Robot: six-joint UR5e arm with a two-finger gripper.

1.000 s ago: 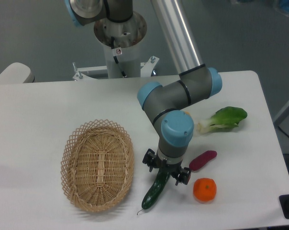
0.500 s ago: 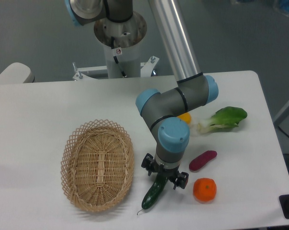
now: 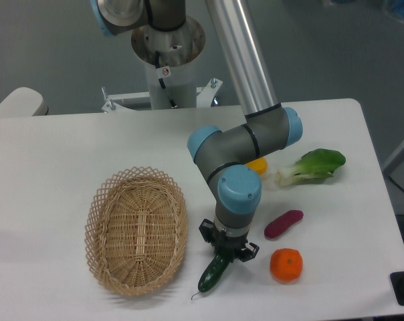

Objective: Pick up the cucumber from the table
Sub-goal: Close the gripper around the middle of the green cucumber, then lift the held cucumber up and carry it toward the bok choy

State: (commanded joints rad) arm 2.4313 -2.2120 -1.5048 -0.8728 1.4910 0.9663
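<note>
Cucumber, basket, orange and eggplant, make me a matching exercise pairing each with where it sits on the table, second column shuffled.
Column one:
1. cucumber
2. basket
3. orange
4. eggplant

Column two:
A. just above the orange, right of the gripper
B. on the left part of the table
C. under the gripper, at the front edge
D. front right, below the eggplant

Pairs: 1-C, 2-B, 3-D, 4-A

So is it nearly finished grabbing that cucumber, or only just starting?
Partway. Done: the gripper is down over the upper end of the cucumber, fingers on either side. In hand: closing on it; whether the grip is firm, I cannot tell. Left: the lift, since the cucumber lies on the table beside the basket.
</note>
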